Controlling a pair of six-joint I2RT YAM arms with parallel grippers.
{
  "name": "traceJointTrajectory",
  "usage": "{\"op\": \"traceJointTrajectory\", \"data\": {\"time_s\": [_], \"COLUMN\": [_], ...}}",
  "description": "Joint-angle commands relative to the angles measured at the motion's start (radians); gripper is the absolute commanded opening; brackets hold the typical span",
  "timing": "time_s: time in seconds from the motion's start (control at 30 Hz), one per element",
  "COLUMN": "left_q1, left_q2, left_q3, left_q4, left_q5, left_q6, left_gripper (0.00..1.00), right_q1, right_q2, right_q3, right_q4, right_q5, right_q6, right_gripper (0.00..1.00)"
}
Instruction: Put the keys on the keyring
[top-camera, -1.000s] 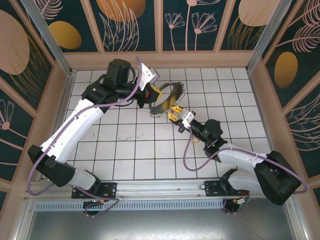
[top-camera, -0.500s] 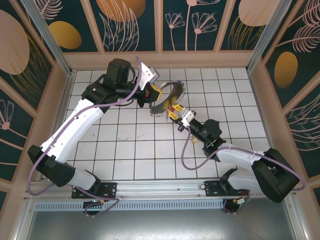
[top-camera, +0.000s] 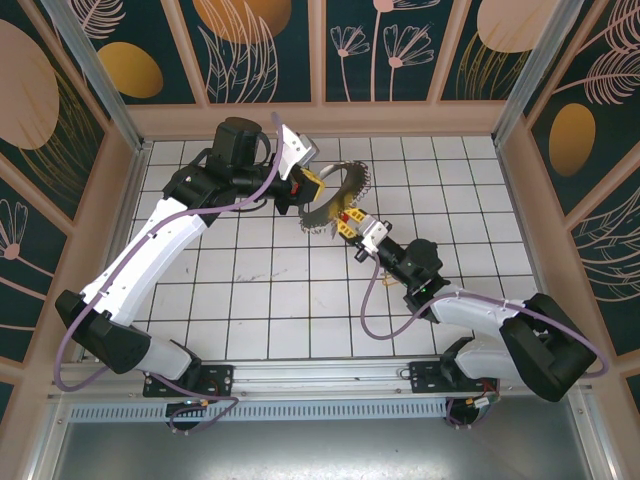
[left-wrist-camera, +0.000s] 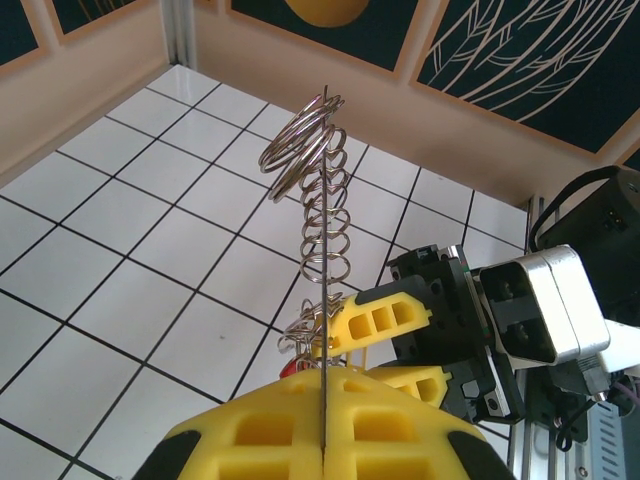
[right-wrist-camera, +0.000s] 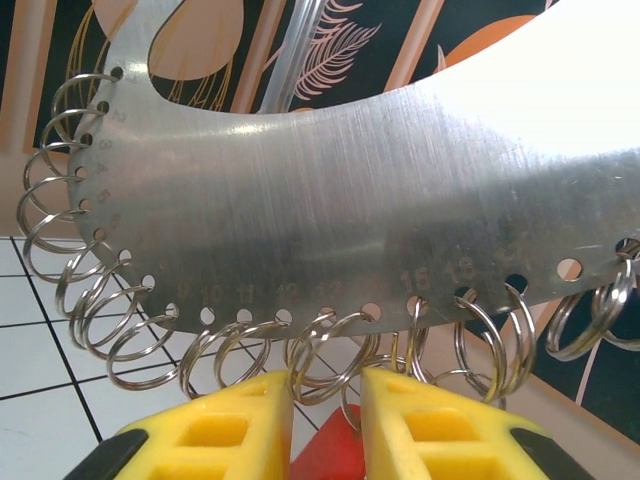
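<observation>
Top external check: closed in over the last second on the lower fringe of the keyring (right-wrist-camera: 350, 200) with the right gripper (top-camera: 350, 222), still closing on the keys (right-wrist-camera: 328, 455) (red tag between its fingers), ring pinched upright in the left gripper (top-camera: 311, 186), likely ready for threading.

A floor of white tiles (top-camera: 270, 300) with dark grout lines carries a few faint scuffs (top-camera: 245, 268) near its middle. A low wooden wall (top-camera: 320, 120) borders it on three sides. Above stand dark teal panels (top-camera: 380, 45) drawn with pale leaves, flowers and orange ovals (top-camera: 135, 68). Metal posts (top-camera: 92, 75) rise at the far corners. A metal rail (top-camera: 320, 372) runs along the near edge.
</observation>
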Motion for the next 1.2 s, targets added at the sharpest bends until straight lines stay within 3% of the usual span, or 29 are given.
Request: {"op": "traceJointTrajectory", "data": {"time_s": [0.0, 0.23, 1.17], "left_q1": [0.000, -0.001, -0.001], "left_q2": [-0.007, -0.009, -0.005], "left_q3": [0.005, 0.004, 0.002], "left_q4": [0.048, 0.047, 0.047], "left_q5": [0.031, 0.029, 0.019], "left_q6": [-0.019, -0.017, -0.020], "left_gripper": [0.00, 0.00, 0.00], "right_q1": [0.009, 0.012, 0.011], "right_q2": [0.011, 0.008, 0.000], "right_q3": [0.007, -0.007, -0.020], "right_q4": [0.083, 0.096, 0.146], "right_q5": [0.019, 0.039, 0.049], "right_q6": [-0.002, 0.005, 0.038], "right_gripper": [0.23, 0.18, 0.13]}}
